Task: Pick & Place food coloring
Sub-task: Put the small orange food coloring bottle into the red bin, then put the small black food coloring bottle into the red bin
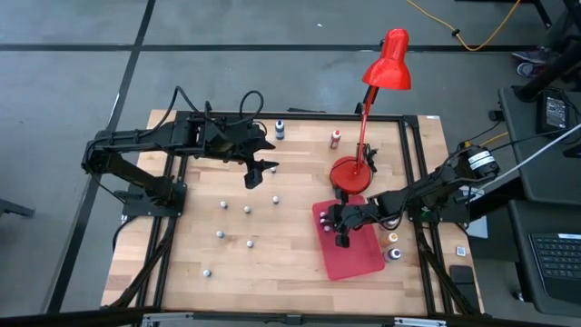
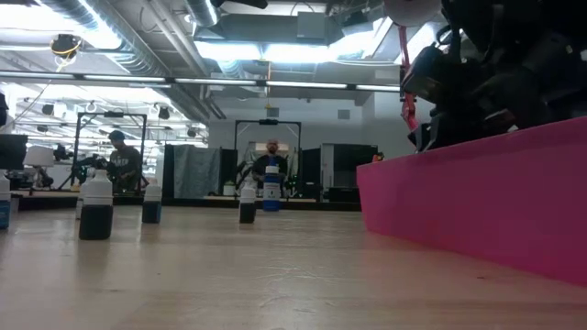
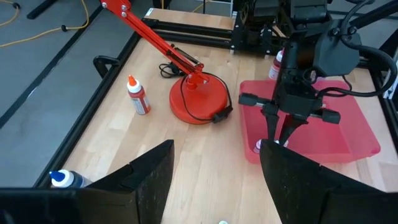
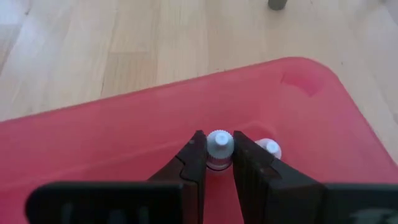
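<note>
The food coloring is a set of tiny bottles. Several whitish ones [image 1: 247, 210] stand scattered on the wood table, and in the low view they show as dark-bodied bottles [image 2: 95, 206]. My right gripper [image 1: 343, 234] points down over the red tray [image 1: 359, 254], shut on one white-capped bottle [image 4: 219, 144]. A second small bottle [image 4: 268, 148] stands in the tray just beside it. My left gripper [image 1: 259, 171] hovers open above the table's far left part, holding nothing; its fingers [image 3: 149, 180] frame the left wrist view. My right gripper pinches a small bottle by its white cap [image 4: 219, 142] between its two fingertips [image 4: 198, 149], coming from above and pointing down. The bottle stays upright in the hold. I cannot tell whether its base rests on the red tray or is just clear of it.
A red desk lamp stands with its round base [image 1: 349, 173] at the tray's far edge, its arm rising over the table. Blue [image 1: 279, 130] and red [image 1: 335, 138] bottles stand at the far edge, and three more [image 1: 393, 254] right of the tray. People stand in the room behind.
</note>
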